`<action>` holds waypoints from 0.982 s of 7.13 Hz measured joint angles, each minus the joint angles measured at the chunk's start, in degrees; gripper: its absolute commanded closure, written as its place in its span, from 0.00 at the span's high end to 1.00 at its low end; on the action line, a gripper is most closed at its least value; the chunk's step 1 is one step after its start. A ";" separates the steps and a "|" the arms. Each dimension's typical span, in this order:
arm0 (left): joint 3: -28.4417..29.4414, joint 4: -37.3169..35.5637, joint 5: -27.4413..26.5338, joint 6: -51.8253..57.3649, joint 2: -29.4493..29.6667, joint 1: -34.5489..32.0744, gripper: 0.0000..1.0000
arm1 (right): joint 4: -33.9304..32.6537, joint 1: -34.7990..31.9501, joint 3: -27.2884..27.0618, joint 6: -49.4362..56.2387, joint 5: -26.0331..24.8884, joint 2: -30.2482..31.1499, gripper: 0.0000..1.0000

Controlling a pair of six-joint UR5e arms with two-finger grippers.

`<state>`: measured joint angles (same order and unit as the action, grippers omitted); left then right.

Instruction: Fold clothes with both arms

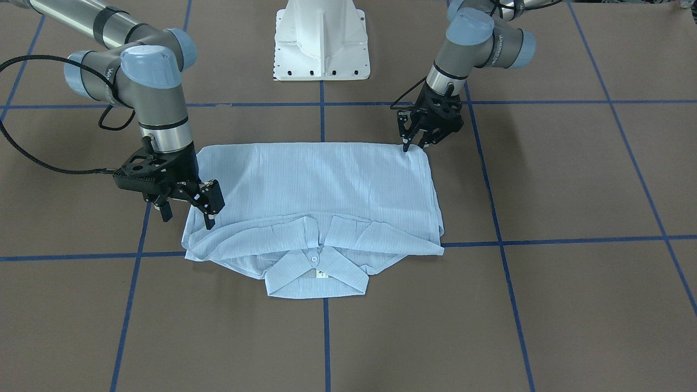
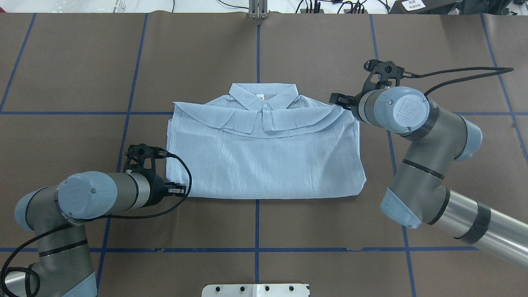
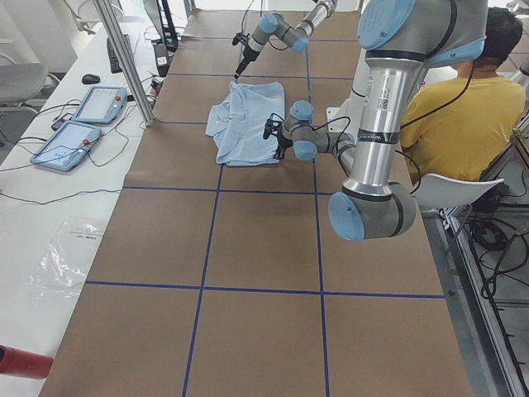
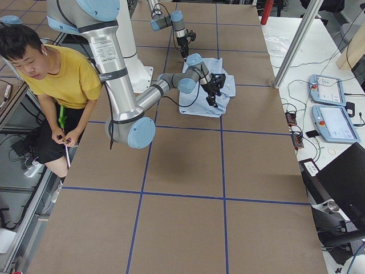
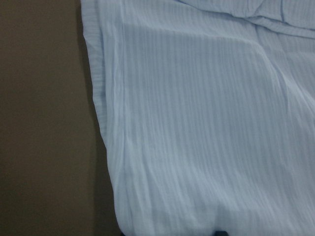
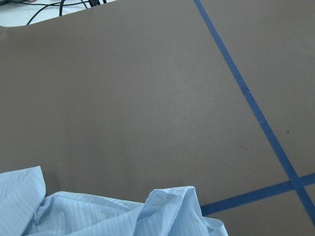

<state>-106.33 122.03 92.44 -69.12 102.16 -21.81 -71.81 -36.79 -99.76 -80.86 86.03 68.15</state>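
The shirt [image 1: 326, 185] lies flat in the middle of the worktop [image 1: 544, 305], folded to a rough rectangle. Its collar [image 1: 316, 277] is on the side away from the robot and its straight folded edge is toward the white pedestal [image 1: 321, 41]. It looks thin, light and limp (almost sheer, with fine wrinkles), so it should lift with little force. It will probably sag, and the stacked layers may slide over one another. The best holds are likely the corners and side edges, pinched through every layer so that none is left behind.

The left gripper [image 1: 416, 142] is at the near corner on its side, tips down at the cloth. It is closing but not yet pinching fabric. The right gripper [image 1: 187, 219] has its jaws spread wide at the opposite side edge near the shoulder, one finger over the cloth and one off it, holding nothing.

Blue tape lines [image 1: 325, 337] cross the brown surface, and nothing lies close around the shirt. Off the worktop's far edge are two handheld control tablets [image 3: 78, 124], and a seated person [image 3: 463, 107] is behind the robot.
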 measured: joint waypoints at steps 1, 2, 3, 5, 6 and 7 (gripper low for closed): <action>-0.81 -0.05 0.03 0.10 -0.10 -0.07 0.00 | 0.00 0.03 0.07 0.00 -0.06 -0.02 1.00; -2.01 -0.23 0.05 0.39 -0.69 -0.60 0.00 | 0.00 0.05 0.15 0.00 -0.12 -0.03 1.00; -2.85 -0.42 0.02 1.69 -1.59 -2.16 0.00 | 0.00 0.05 0.26 0.00 -0.16 -0.03 1.00; -1.70 -0.74 -0.12 9.99 -3.03 -9.73 0.00 | 0.00 0.23 0.41 -0.19 -0.25 -0.08 1.00; 1.37 -0.70 -0.14 14.87 -2.46 -14.71 0.00 | 0.00 0.48 0.43 -0.46 -0.32 -0.15 1.00; 6.43 -0.55 -0.21 19.09 0.18 -19.33 0.00 | 0.00 0.80 0.41 -0.73 -0.38 -0.23 1.00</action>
<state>-99.89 121.47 92.23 -50.03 102.35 -41.14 -71.81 -35.99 -99.35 -81.59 85.65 67.92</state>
